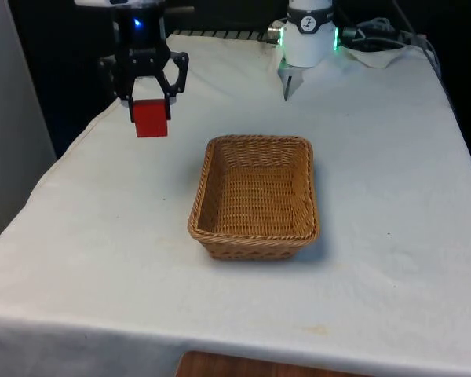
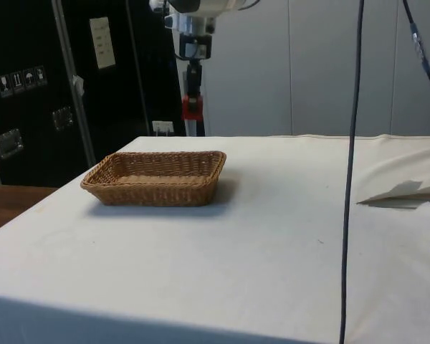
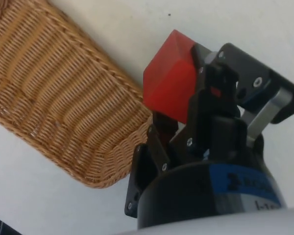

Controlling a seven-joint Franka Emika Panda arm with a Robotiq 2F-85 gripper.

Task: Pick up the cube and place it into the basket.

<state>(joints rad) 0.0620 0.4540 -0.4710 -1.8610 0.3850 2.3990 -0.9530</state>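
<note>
Gripper (image 1: 150, 100) up in air, fingers clamped on red cube (image 1: 151, 119), cube hanging below fingertips w/ nothing under it but cloth. Front view: sits toward front view's left of wicker basket (image 1: 255, 196), well apart from it, over white tablecloth (image 1: 102, 236) nr far left corner; black linkages spread either side of cube top. Side view: shows height better, gripper (image 2: 193, 99) & cube (image 2: 192, 107) clearly above table level and above basket (image 2: 156, 177) rim, behind basket's far end; seen edge-on, so grip itself hard to read there. Wrist view: closest look at hold, cube (image 3: 171, 81) pinched betw. black fingers (image 3: 206, 98), one corner pointing away from cam, tilted relative to basket (image 3: 63, 107); basket's rounded corner and woven wall just beside cube in pic, interior visible w/ nothing in it. Basket flat on cloth, rectangular, open top, long side running away from front cam.
</note>
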